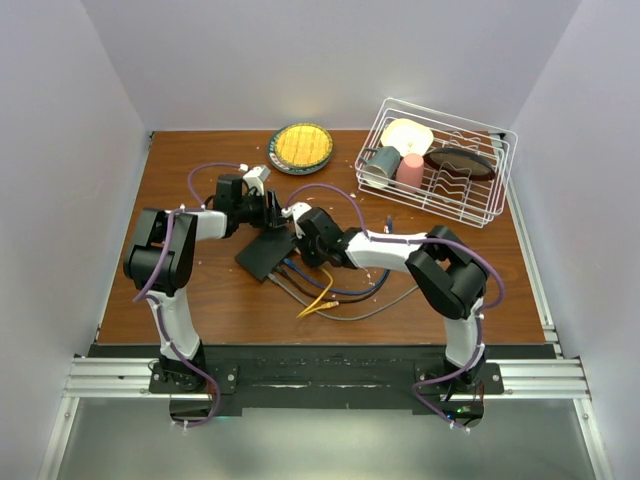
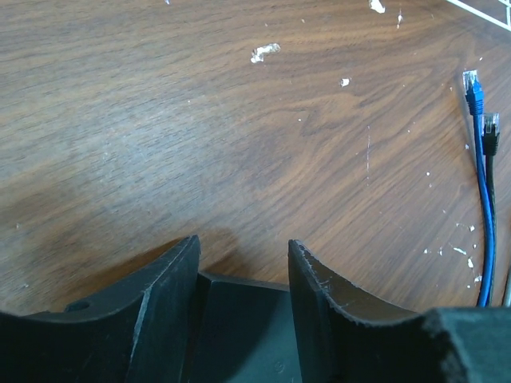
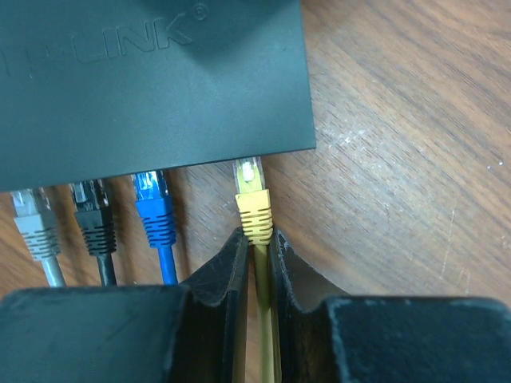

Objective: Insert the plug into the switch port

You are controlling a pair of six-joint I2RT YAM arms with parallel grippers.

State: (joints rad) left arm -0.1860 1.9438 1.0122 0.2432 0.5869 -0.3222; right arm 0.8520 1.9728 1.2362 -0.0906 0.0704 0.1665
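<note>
While the right end effector (image 3: 255,239) clamps narrow on the yellow cable (image 3: 262,307) just behind the plug (image 3: 254,206), the plug's long axis points straight ahead. Its clear tip is at the switch (image 3: 152,80) edge, just beside the blue plug (image 3: 156,203). The free switch port sits under that edge, unseen. The left end effector (image 2: 241,243) is closing on the switch's far end on the desk (image 3: 399,159). The right arm, nearer, likely needs a short forward push.
</note>
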